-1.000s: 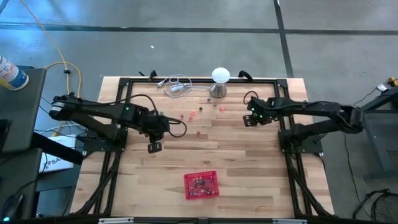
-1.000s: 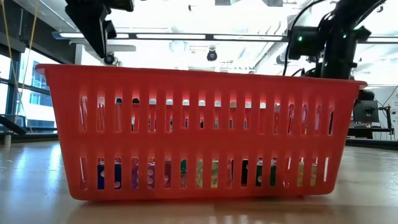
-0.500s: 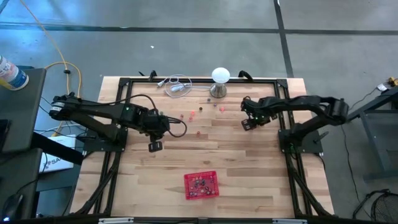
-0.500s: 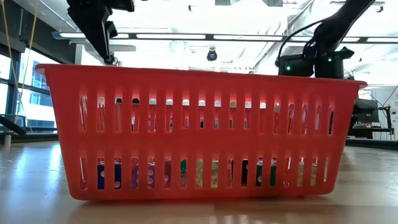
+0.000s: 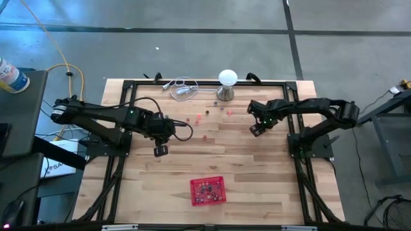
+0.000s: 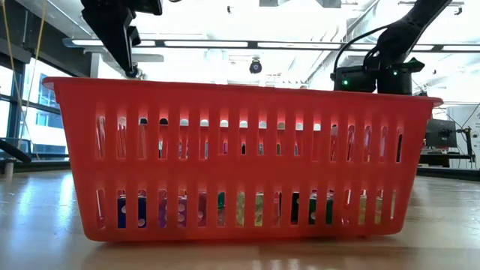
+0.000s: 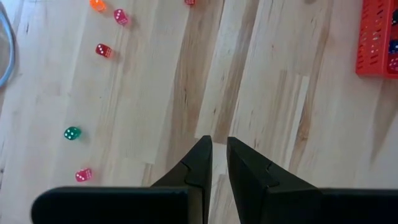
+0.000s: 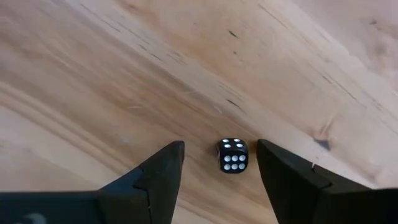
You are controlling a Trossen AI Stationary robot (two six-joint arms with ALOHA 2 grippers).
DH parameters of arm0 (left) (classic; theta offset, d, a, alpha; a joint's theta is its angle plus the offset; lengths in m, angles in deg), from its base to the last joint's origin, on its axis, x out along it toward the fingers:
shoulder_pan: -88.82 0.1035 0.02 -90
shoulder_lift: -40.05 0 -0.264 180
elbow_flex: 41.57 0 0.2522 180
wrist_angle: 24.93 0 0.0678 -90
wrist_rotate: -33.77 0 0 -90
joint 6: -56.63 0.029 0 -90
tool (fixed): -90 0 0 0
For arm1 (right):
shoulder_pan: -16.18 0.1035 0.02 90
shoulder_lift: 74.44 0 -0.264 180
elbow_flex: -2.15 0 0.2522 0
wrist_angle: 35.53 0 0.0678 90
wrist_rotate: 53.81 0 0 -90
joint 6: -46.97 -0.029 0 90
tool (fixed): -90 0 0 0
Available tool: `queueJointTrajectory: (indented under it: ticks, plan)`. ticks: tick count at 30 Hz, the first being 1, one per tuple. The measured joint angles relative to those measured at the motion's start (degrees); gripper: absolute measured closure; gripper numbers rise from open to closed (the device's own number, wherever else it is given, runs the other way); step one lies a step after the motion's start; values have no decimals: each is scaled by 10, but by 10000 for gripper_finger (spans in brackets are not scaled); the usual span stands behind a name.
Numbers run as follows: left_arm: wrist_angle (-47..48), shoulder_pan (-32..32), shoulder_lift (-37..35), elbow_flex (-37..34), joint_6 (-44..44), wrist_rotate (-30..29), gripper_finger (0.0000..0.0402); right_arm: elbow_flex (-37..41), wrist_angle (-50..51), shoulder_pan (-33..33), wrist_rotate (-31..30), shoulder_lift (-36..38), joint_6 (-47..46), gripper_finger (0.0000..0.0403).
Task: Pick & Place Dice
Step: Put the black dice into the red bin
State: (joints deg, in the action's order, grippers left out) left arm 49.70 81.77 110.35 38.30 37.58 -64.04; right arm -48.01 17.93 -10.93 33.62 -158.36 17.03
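The right hand [image 8: 217, 168] hangs low over the wooden worktop [image 8: 124, 68] with its fingers spread wide, gripping nothing. A black die [image 8: 232, 155] with white pips lies on the wood between the two fingertips, touching neither. The left hand [image 7: 219, 149], fingers nearly together and empty, waits above bare wood. Loose dice [image 7: 103, 51] lie scattered near it; a red basket [image 5: 207, 190] sits well apart.

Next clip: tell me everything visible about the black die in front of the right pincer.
The black die is a small, glossy dark cube with white pips; its upper face shows six and an adjoining face shows at least two more. It rests flat on the pale wooden table, in the gap between the open right pincer fingers, touched by neither. No other dice are near it in that view.
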Motion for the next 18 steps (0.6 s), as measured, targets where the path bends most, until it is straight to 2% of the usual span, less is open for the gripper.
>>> queueJointTrajectory:
  ticks: [4, 13, 18]
  plan:
    - [-3, 0, 0, -6, -11, 0, 360, 0, -4, 0, 2, 0, 18, 233]
    - [-15, -6, 0, -26, -20, 5, 360, 0, -3, 7, 4, -1, 17, 370]
    - [-15, -21, 0, -26, -20, 3, 360, -2, -1, 38, -13, -1, -13, 376]
